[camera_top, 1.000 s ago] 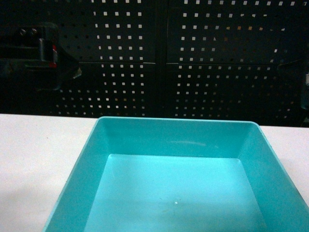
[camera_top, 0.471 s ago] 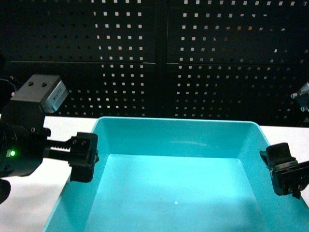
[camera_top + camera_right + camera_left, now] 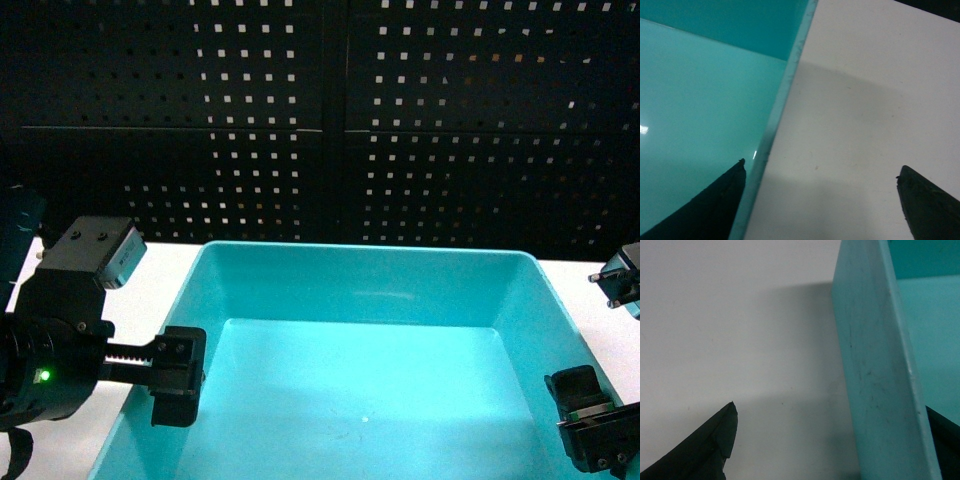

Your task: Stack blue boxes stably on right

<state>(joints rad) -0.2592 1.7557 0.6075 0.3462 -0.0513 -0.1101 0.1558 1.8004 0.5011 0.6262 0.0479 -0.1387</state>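
Your left claw (image 3: 178,378) is spread wide and straddles the left wall of the turquoise tub (image 3: 365,285): in the left wrist view one finger (image 3: 705,447) sits over the white surface (image 3: 730,320) outside the wall, the other shows at the lower right corner, on the tub's inner side, with the wall (image 3: 875,375) running between them and neither clearly touching it. Your right claw (image 3: 590,435) is likewise wide apart and mirrors this on the opposite side, one finger (image 3: 705,202) over the tub floor, the other over the bare surface, the right rim (image 3: 782,100) passing between. The tub lies centred in front of you, each arm at its own side wall. Judging from this, closing both claws would pinch opposite walls, so keep them level with each other to lift the tub flat.
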